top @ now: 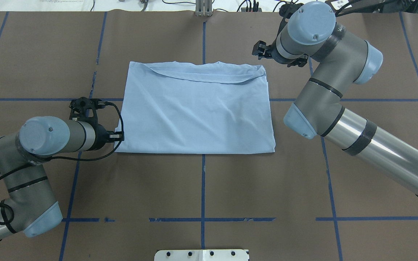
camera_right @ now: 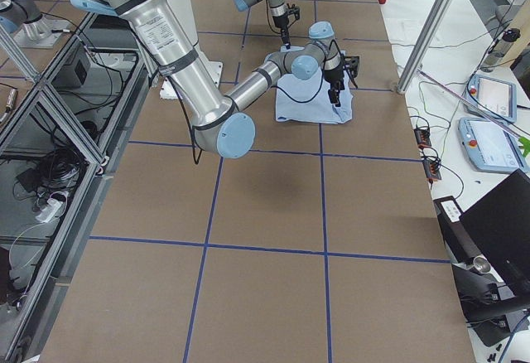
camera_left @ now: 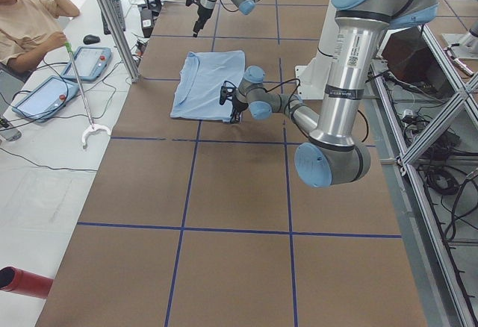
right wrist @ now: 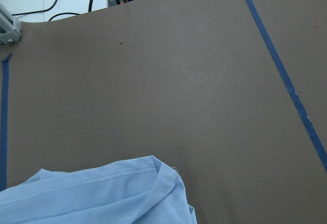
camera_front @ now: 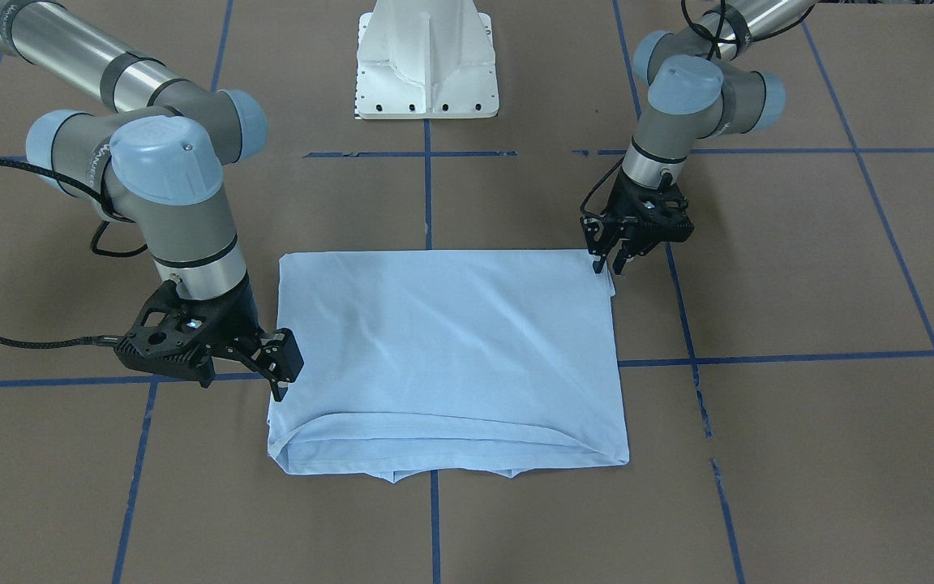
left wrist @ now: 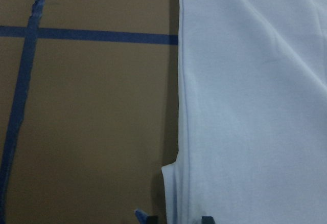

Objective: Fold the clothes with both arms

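Note:
The light blue T-shirt (camera_front: 451, 349) lies flat on the brown table, folded into a rectangle (top: 198, 112). Its print and collar are hidden. My left gripper (camera_front: 609, 265) points down at the shirt's near left corner (top: 119, 137). In the left wrist view its fingertips (left wrist: 148, 218) stand a little apart, with the shirt's edge (left wrist: 255, 106) between them. My right gripper (camera_front: 268, 377) is open and empty. It hovers beside the shirt's far right corner (top: 261, 50), which shows in the right wrist view (right wrist: 102, 193).
The white pedestal base (camera_front: 426, 65) stands at the near edge, in front of the shirt. Blue tape lines (top: 203, 181) cross the table. An operator (camera_left: 30, 21) sits past the far edge with tablets (camera_left: 93, 62) and a grabber stick.

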You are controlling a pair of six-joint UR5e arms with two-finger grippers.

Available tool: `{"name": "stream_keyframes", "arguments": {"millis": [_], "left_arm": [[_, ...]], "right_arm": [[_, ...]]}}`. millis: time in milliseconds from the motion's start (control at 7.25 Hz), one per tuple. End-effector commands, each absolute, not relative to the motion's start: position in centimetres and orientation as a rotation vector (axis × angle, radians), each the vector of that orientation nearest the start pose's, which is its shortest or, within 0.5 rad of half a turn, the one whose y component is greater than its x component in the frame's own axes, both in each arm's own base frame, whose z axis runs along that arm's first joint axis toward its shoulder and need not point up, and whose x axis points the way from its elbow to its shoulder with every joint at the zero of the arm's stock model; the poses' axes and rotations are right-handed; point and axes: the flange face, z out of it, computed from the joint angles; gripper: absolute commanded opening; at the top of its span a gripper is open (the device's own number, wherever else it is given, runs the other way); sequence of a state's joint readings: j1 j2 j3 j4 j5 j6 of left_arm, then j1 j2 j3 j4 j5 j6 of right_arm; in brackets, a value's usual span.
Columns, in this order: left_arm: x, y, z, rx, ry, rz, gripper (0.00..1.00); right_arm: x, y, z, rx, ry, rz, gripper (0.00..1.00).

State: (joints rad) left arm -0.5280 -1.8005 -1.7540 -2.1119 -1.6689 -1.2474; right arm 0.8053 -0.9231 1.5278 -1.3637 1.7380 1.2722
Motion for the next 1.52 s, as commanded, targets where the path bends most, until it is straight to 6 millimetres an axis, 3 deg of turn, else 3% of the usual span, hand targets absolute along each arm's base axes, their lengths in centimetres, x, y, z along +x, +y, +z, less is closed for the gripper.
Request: {"name": "stream_keyframes", "arguments": {"millis": [0,276,552,690,828,1104,1242,1380], "left_arm": [[45.2,-40.5,39.6,0.308,0.906,-0.135,0.40],[45.9,-39.6,39.4,0.298,0.913,-0.120,0.38],[46.2,-39.3,39.4,0.294,0.914,-0.116,0.27],[46.3,-39.2,39.4,0.293,0.914,-0.113,0.19],[46.2,-39.2,39.4,0.293,0.916,-0.113,0.00],[45.6,-39.2,38.7,0.312,0.920,-0.105,0.00],[45.3,-39.7,39.0,0.338,0.901,-0.065,0.00],[42.8,-43.1,39.9,0.411,0.846,-0.029,0.00]], "right_arm": [[-41.4,-59.9,27.5,0.291,-0.777,0.411,1.00],[-41.4,-59.9,27.6,0.291,-0.775,0.412,1.00],[-41.4,-59.9,27.6,0.291,-0.775,0.412,1.00],[-41.4,-60.0,27.6,0.293,-0.774,0.412,1.00],[-41.4,-59.9,27.6,0.291,-0.775,0.412,1.00],[-41.4,-60.0,27.6,0.293,-0.774,0.412,1.00],[-41.4,-59.9,27.6,0.291,-0.775,0.412,1.00],[-41.4,-60.0,27.6,0.292,-0.772,0.411,1.00]]}}
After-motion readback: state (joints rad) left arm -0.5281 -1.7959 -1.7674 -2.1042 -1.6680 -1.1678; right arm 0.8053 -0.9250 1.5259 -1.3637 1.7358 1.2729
